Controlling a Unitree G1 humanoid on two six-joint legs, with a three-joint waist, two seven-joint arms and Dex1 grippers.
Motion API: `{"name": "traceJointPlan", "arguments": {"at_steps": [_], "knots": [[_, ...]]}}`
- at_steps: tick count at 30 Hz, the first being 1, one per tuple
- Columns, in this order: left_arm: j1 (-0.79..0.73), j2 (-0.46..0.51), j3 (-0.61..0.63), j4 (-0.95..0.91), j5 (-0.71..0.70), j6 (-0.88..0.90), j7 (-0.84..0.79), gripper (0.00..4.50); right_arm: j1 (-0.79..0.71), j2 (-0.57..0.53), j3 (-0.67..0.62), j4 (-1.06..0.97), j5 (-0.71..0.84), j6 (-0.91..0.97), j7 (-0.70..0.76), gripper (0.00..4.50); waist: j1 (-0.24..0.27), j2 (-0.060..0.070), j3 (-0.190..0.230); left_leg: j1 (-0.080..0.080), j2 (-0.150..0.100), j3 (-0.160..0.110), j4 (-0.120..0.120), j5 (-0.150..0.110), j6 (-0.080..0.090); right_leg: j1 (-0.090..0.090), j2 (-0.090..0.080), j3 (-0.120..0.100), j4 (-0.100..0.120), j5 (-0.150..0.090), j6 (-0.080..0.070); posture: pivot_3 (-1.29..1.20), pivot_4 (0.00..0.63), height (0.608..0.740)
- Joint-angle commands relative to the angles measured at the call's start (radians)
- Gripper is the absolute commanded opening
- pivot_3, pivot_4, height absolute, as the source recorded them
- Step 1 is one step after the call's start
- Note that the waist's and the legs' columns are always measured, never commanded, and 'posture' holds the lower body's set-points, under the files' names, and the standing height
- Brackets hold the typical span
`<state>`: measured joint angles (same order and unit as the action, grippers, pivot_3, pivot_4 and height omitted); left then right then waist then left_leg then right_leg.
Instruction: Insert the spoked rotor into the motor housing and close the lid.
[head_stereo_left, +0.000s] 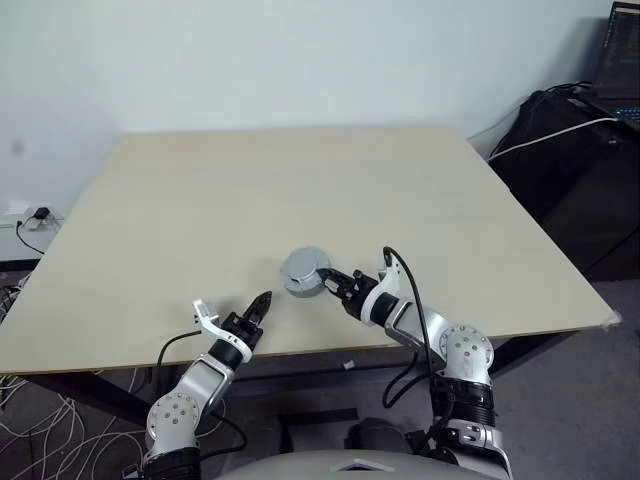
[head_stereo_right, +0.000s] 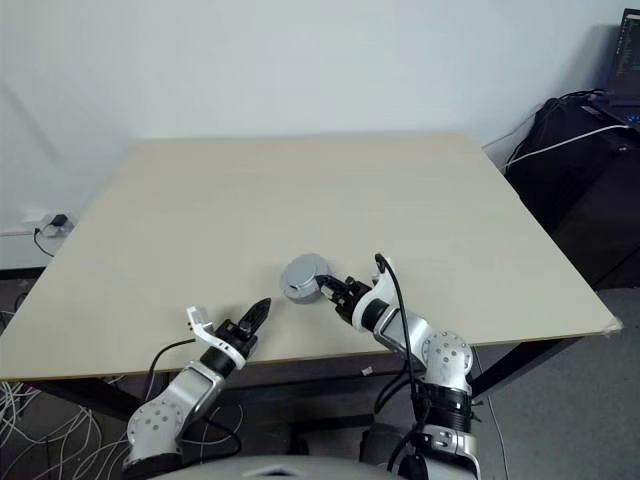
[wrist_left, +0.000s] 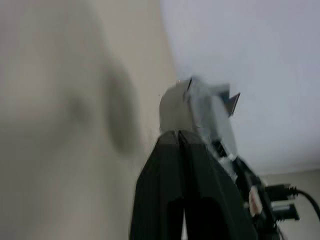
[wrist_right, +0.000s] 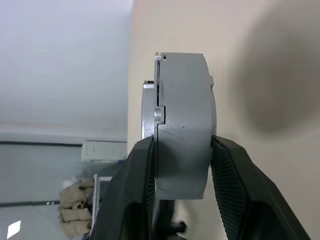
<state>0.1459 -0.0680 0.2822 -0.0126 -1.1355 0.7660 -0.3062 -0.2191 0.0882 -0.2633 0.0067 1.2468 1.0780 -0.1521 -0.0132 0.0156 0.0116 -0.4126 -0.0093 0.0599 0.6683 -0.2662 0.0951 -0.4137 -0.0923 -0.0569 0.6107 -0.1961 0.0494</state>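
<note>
- Your right gripper (head_stereo_left: 335, 283) has its jaws clamped on the housing (head_stereo_left: 304, 272), one finger (wrist_right: 134, 192) on the lid face and the other on the back, gripping near the rim.
- The housing sits lower centre of the left eye view, held nearly flat over the table (head_stereo_left: 300, 190), lid already on.
- Your left gripper (head_stereo_left: 262, 305) sits lower left, apart from the housing, jaws empty and nearly together.
- You have wide bare table above and to both sides; the near edge runs just beneath both wrists.
- Your right arm reaches in from the lower right, pointing up-left; your left arm from the lower left, pointing up-right.
</note>
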Motion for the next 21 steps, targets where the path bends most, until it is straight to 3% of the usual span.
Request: {"name": "traceJointPlan", "arguments": {"at_steps": [1, 10, 21], "knots": [[0.009, -0.012, -0.004, -0.030, -0.057, 0.035, -0.027, 1.55, -0.029, 0.104, 0.029, -0.051, 0.068, -0.033, 0.013, 1.34, 0.000, 0.000, 0.000, 0.000, 0.000, 0.000, 0.000, 0.000, 0.000, 0.000, 0.000, 0.000, 0.000, 0.000, 0.000, 0.00, 0.000, 0.740], [0.056, 0.001, -0.008, -0.046, -0.072, 0.065, -0.047, 4.48, -0.025, 0.085, 0.051, -0.047, 0.086, -0.048, 0.004, 1.34, 0.000, 0.000, 0.000, 0.000, 0.000, 0.000, 0.000, -0.001, -0.002, -0.001, -0.001, 0.000, 0.000, 0.000, 0.000, 0.00, 0.000, 0.740], [0.073, -0.025, 0.000, -0.044, -0.169, 0.079, -0.162, 4.48, 0.009, 0.078, 0.101, -0.060, 0.110, -0.012, -0.013, 1.34, 0.000, 0.001, 0.001, -0.001, 0.000, 0.000, -0.001, -0.003, -0.005, -0.001, -0.001, 0.000, 0.000, 0.000, 0.000, 0.00, 0.000, 0.740]]}}
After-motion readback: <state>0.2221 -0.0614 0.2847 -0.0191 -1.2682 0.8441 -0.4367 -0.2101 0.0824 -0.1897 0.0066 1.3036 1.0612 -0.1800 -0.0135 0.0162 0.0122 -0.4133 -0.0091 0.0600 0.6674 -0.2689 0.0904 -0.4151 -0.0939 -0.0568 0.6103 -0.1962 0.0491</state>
